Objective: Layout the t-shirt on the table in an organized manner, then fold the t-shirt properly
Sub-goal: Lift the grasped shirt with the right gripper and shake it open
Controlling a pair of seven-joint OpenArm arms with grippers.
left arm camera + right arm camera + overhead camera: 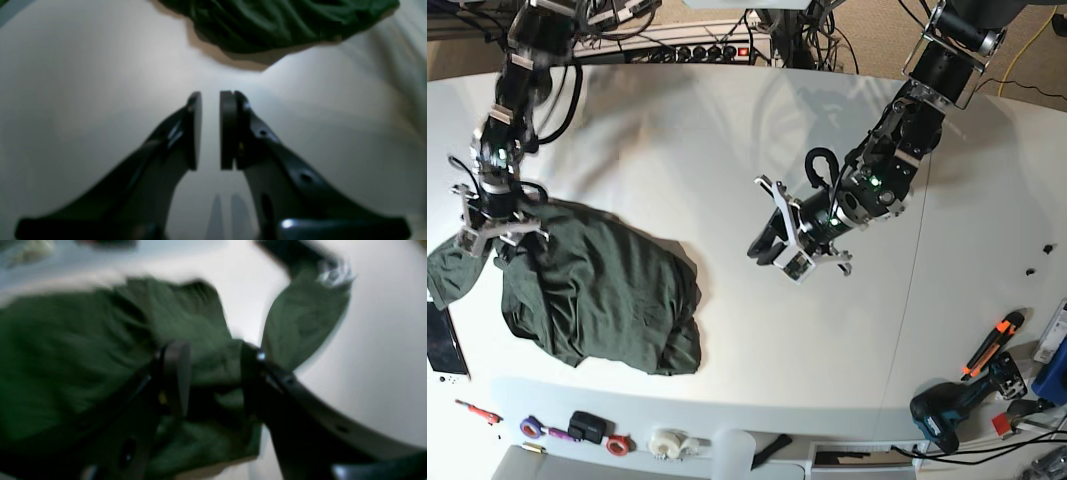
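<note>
The t-shirt [592,290] lies crumpled at the lower left of the base view on the white surface [727,150], one sleeve spread toward the left edge. The right pincer [210,380] stands over the garment's upper-left part with its jaws apart and nothing between them. The left pincer [210,130] hovers mid-frame, clear of the garment, jaws slightly apart and holding nothing.
</note>
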